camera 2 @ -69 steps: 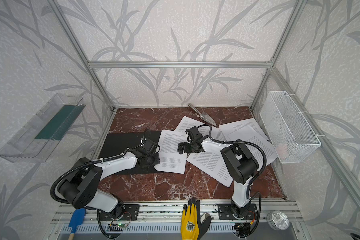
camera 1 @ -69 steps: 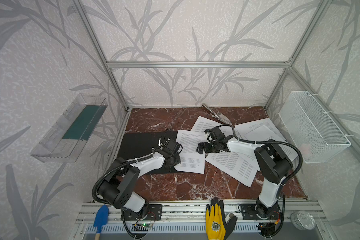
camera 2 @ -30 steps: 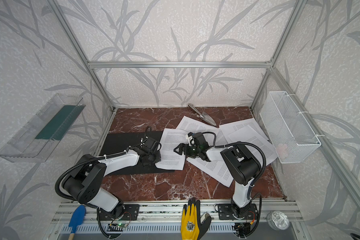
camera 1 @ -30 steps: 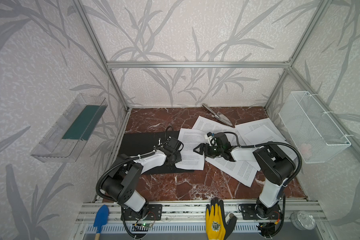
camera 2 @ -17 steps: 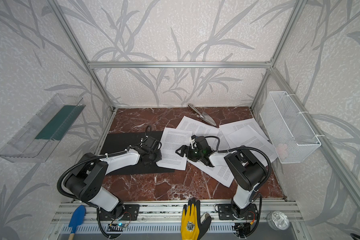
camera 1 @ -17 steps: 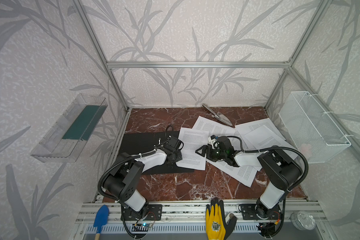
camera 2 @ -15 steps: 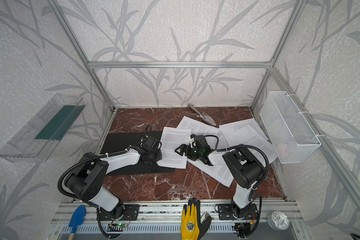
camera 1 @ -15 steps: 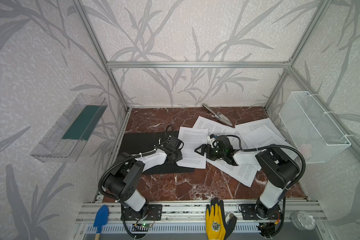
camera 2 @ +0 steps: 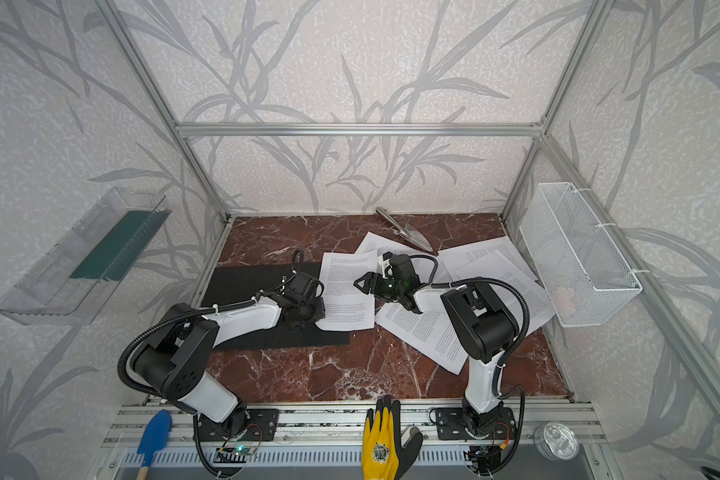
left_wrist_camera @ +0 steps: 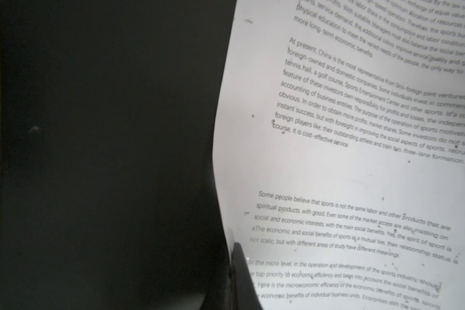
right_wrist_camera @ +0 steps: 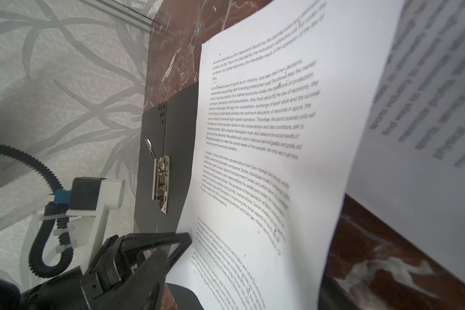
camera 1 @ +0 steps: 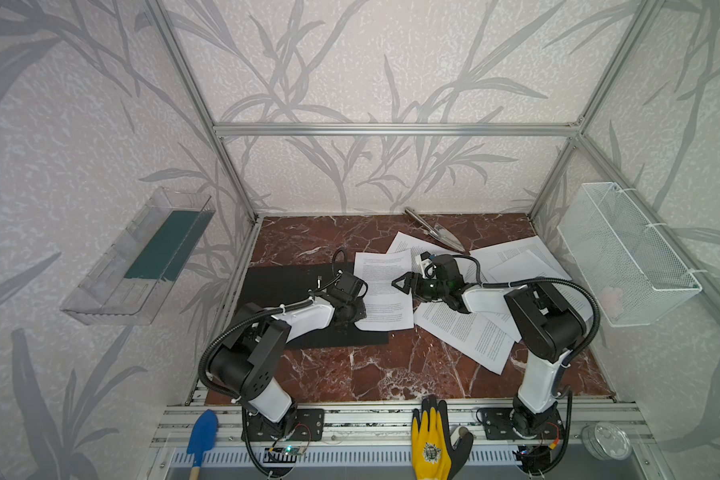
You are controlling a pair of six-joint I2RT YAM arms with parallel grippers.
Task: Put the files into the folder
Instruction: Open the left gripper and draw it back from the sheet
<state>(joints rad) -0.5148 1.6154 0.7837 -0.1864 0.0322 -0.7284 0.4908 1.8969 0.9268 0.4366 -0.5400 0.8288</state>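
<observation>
One sheet [camera 1: 385, 286] lies partly over the folder [camera 1: 283, 282], left of bench [camera 1: 371, 365] centre. The left pincer [right_wrist_camera: 181, 240] is clamped on its near left edge. The right pincer [camera 1: 400, 284] is above the sheet; its jaws are open. Other files [camera 1: 470, 332] are spread to the right.

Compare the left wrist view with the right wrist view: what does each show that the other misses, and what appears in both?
Only the left wrist view: little of its own, just sharp, readable lower paragraphs on the printed sheet. Only the right wrist view: the whole metal clip on the black folder, the marble tabletop, the patterned wall and a second sheet. Both: the printed sheet lying partly over the black folder.
</observation>
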